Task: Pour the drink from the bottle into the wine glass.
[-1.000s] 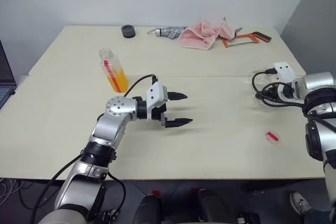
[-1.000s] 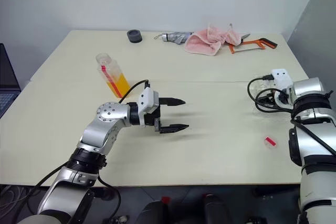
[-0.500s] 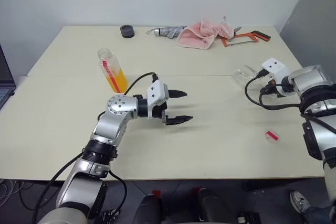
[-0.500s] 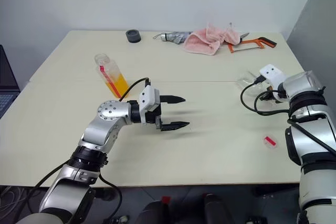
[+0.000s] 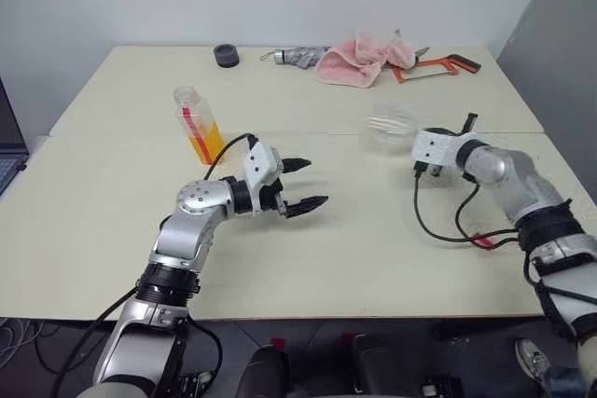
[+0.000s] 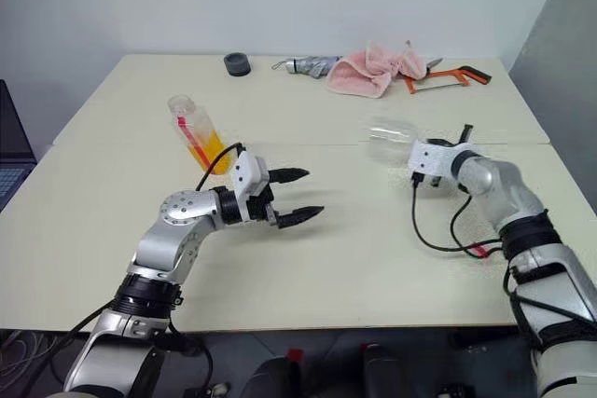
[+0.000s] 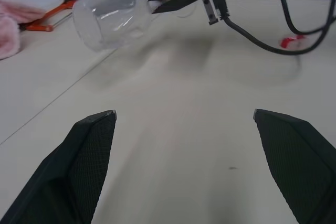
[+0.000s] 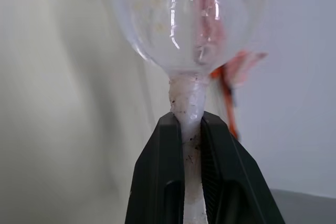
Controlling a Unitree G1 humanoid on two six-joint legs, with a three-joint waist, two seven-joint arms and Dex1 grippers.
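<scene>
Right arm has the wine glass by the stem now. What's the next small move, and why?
Probably roll the right gripper to bring the wine glass upright and set it on the table. It is held by its stem, lying sideways in the air. The bottle stands uncapped with the drink in it, left gripper open nearby.

Evenly and softly lit from overhead, with faint shadows on the pale table (image 5: 373, 230), small glints on the motion-blurred glass (image 5: 390, 128) and soft focus in the close wrist views.
</scene>
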